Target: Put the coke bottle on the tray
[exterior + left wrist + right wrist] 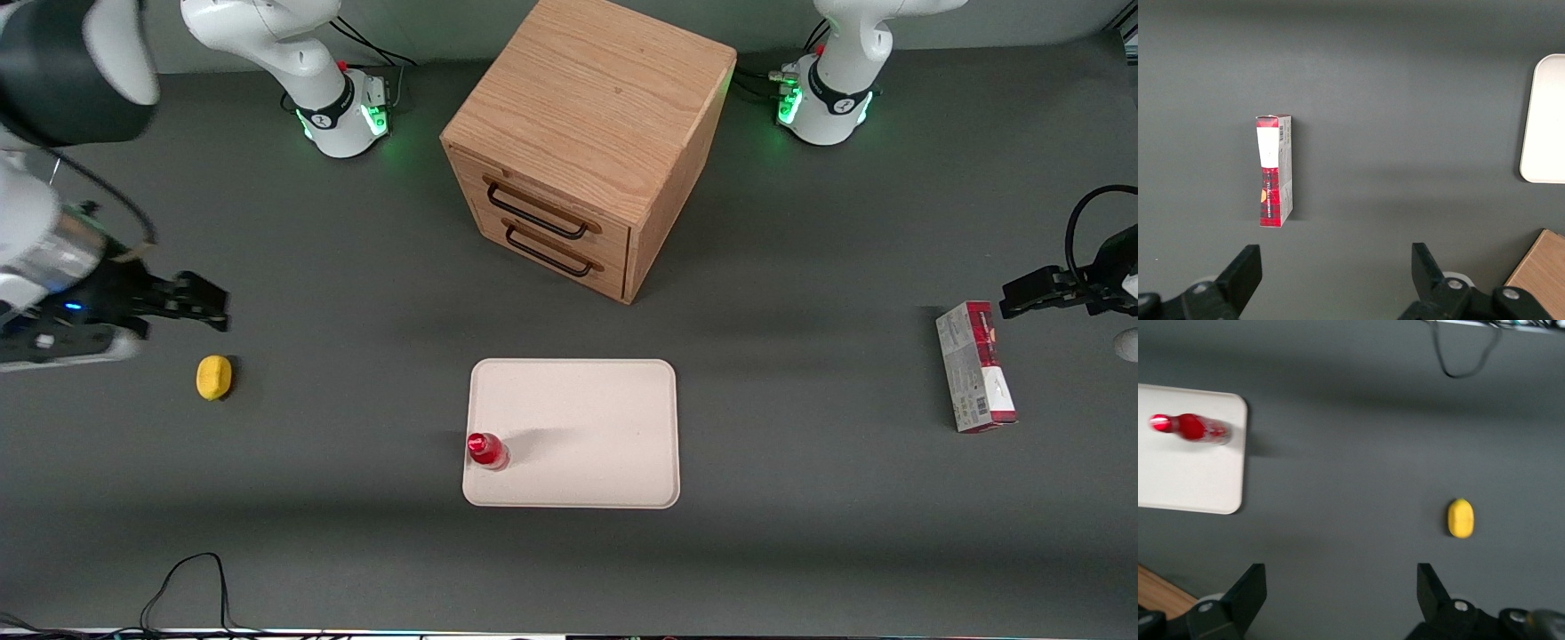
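The coke bottle (487, 451), small and red with a red cap, stands upright on the tray (587, 418), at the tray's edge toward the working arm's end and near its front corner. It also shows in the right wrist view (1191, 429) on the tray (1185, 473). My gripper (200, 302) is open and empty, raised above the table at the working arm's end, well apart from the bottle. In the right wrist view the gripper (1341, 590) has only bare table between its fingers.
A yellow lemon (214, 377) lies on the table just nearer the front camera than the gripper. A wooden two-drawer cabinet (582, 142) stands farther from the camera than the tray. A red-and-grey carton (974, 366) lies toward the parked arm's end. A black cable (187, 582) loops at the front edge.
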Action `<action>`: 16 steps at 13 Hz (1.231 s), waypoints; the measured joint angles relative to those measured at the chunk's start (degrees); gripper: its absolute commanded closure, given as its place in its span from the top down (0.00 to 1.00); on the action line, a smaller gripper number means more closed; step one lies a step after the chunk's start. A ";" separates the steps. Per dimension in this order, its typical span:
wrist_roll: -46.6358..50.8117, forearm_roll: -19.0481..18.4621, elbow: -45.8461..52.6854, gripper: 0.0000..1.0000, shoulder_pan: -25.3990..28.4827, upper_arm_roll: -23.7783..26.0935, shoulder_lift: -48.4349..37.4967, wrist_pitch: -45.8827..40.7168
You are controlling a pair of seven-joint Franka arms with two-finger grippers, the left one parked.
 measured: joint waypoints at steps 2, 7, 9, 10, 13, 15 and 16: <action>-0.71 0.02 -5.90 1.00 -2.63 -0.01 -3.85 1.56; -2.53 0.01 -7.67 1.00 -5.36 0.01 -6.23 0.76; -2.64 0.01 -6.73 1.00 -6.27 0.02 -6.25 -1.03; -2.64 0.01 -6.39 1.00 -6.37 0.02 -6.25 -1.28; -2.64 0.01 -6.35 1.00 -6.37 0.20 -6.24 -2.11; -2.64 0.01 -6.40 1.00 -6.36 0.27 -6.17 -2.20; -2.64 0.01 -6.40 1.00 -6.36 0.26 -6.10 -2.20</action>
